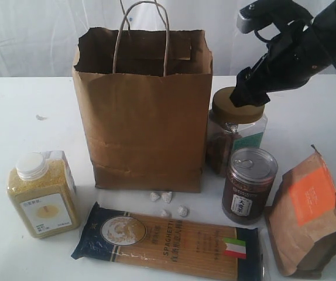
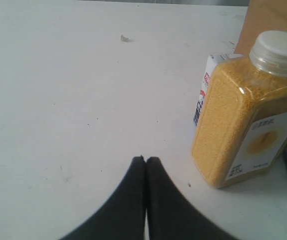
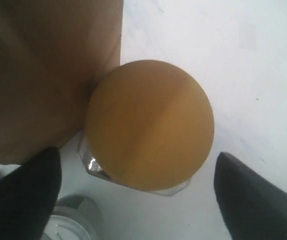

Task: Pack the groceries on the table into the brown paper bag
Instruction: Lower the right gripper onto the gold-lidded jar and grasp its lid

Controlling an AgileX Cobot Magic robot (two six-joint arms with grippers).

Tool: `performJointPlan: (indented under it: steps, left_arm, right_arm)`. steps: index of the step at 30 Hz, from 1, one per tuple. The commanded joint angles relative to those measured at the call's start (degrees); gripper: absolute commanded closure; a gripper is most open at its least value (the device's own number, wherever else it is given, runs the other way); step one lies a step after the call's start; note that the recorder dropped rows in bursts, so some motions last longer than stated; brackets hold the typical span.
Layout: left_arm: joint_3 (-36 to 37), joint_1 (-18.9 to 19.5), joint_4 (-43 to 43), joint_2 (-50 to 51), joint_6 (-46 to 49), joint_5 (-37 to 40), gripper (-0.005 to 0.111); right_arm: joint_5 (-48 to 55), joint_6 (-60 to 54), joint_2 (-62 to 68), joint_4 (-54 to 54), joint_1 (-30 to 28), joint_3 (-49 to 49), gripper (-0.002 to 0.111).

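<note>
right gripper spread wide around one jar beside one paper bag; left gripper closed, empty.

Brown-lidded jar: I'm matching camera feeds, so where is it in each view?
Exterior: brown-lidded jar just right of the brown paper bag.
Left wrist: not in it.
Right wrist: centre, lid from above, between open jaws.
Shared landmark: the brown paper bag, in all three.

Brown paper bag upright on table; jar, can, pouch, spaghetti, bottle alongside
</note>
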Motion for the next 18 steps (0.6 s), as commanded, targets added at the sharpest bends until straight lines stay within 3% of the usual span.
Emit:
performJointPlan:
  steps: [1,3,4,18]
  left_arm:
    - [0.27,-0.45,-0.09,-0.27,-0.33,-0.31,0.107]
    - [0.27,-0.45,-0.09,-0.27,-0.33,-0.31,0.107]
    - [0.27,-0.45,-0.09,-0.27,-0.33,-0.31,0.107]
    - [0.27,-0.45,-0.09,-0.27,-0.33,-0.31,0.107]
  right_arm:
    - [-0.5,1.46,1.14,0.65,0.26,-0.62,0.022]
    - [-1.95,5.5,2.09,0.32,0.26,-0.62,0.005]
    - [-2.53,5.98,2.5,0.32,0.26,-0.62,0.003]
    - [-7.04,5.79,7.95,0.32,0.26,-0.72,0.003]
